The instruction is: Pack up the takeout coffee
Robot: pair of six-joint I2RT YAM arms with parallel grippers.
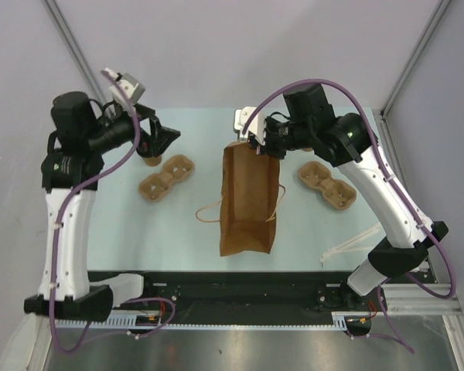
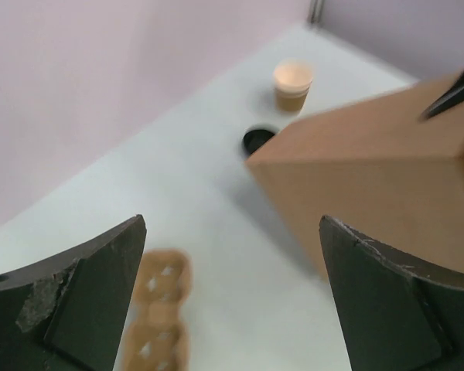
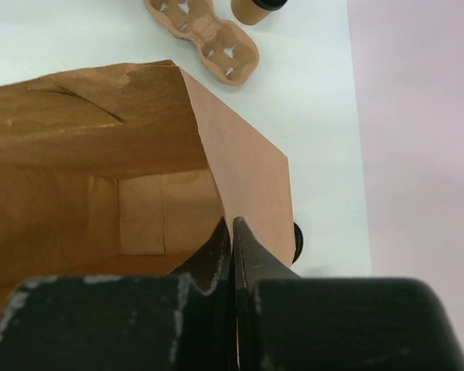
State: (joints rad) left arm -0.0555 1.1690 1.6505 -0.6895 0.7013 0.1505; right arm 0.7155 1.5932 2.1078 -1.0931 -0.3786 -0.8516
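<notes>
My left gripper (image 2: 232, 224) hangs wide open above the surface (image 2: 185, 201). The takeout coffee (image 2: 292, 83) stands upright far ahead of it, just past the black lid (image 2: 257, 139). My right gripper (image 3: 232, 228) is closed on the rim of the paper bag (image 3: 100, 116).

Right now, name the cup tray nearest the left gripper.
The tray left of the bag, right beside the left gripper; the other tray lies beyond the bag.
</notes>
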